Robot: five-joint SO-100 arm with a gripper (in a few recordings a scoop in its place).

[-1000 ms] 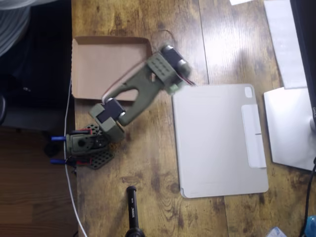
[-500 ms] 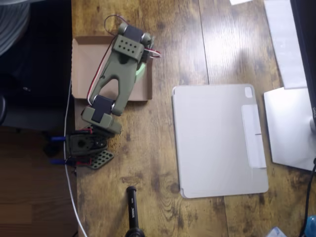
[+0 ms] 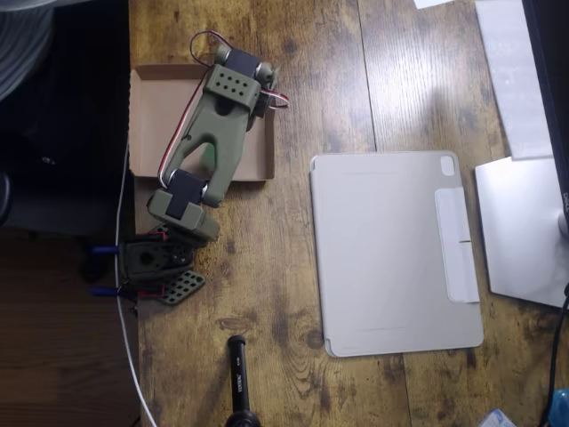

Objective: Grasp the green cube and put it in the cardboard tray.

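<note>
Olive arm (image 3: 206,133) reaches over the cardboard tray (image 3: 156,116) at the tabletop's (image 3: 293,53) left side in the overhead view. Green cube can only partly be made out now, through the opening in the arm's forked link, so whether it lies in the tray or is carried is unclear. Judging by the task: small, light, stiff, matte cube, best pinched across two opposite flat faces. Pincer sits beneath the wrist block, so I cannot tell how wide it stands or what it touches. Grey slab (image 3: 396,249) lies well apart.
</note>
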